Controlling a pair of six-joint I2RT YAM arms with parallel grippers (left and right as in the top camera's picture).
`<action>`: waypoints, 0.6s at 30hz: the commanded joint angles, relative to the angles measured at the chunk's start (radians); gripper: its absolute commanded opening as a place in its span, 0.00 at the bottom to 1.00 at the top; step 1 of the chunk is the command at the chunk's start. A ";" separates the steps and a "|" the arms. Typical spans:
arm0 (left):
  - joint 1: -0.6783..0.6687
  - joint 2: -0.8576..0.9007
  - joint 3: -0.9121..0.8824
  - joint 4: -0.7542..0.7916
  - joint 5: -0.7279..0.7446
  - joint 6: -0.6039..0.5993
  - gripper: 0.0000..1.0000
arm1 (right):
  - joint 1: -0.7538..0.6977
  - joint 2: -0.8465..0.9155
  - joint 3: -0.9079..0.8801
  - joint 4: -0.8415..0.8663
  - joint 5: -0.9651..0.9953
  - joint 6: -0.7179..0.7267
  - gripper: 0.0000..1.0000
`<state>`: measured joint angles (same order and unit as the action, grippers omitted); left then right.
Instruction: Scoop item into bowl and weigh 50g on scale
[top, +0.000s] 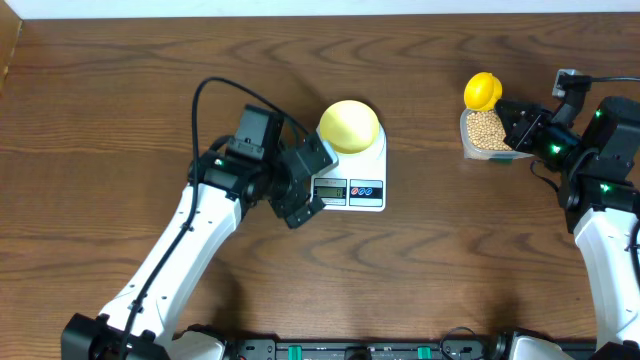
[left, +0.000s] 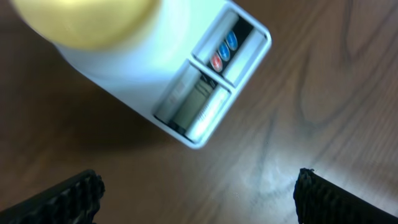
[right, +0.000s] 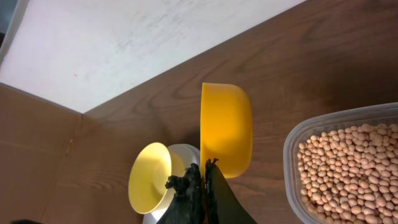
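Observation:
The white scale (top: 355, 185) stands mid-table with the pale yellow-green bowl (top: 349, 125) on its top. My left gripper (top: 305, 185) is open and empty at the scale's front left corner. In the left wrist view its fingers (left: 198, 193) frame bare table below the scale (left: 124, 68) and the blurred bowl (left: 87, 22). My right gripper (top: 520, 125) is shut on the handle of a yellow scoop (top: 483, 90) beside the beans (top: 487, 127). In the right wrist view the scoop (right: 227, 127) is held on edge above the jaws (right: 202, 171), and no beans show in it. The bowl (right: 149, 183) and beans (right: 348, 168) also show.
A clear plastic tub (top: 465, 140) holds the beans at the right; its rim shows in the right wrist view (right: 290, 149). A cardboard box edge (top: 8, 50) is at the far left. The table's far edge (top: 320, 18) runs along the top.

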<state>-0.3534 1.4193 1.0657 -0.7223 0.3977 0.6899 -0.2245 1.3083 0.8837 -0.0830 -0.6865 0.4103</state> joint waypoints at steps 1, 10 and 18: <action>0.013 -0.044 -0.045 0.014 0.021 0.022 1.00 | -0.006 -0.001 0.028 0.000 0.000 -0.016 0.01; 0.137 -0.127 -0.170 0.087 0.023 -0.070 1.00 | -0.006 -0.001 0.028 0.001 0.000 -0.015 0.01; 0.156 -0.124 -0.198 0.111 0.040 -0.075 1.00 | -0.006 -0.001 0.028 0.003 0.008 -0.016 0.01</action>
<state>-0.2020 1.2964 0.8661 -0.6186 0.4160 0.6277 -0.2245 1.3083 0.8837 -0.0834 -0.6830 0.4091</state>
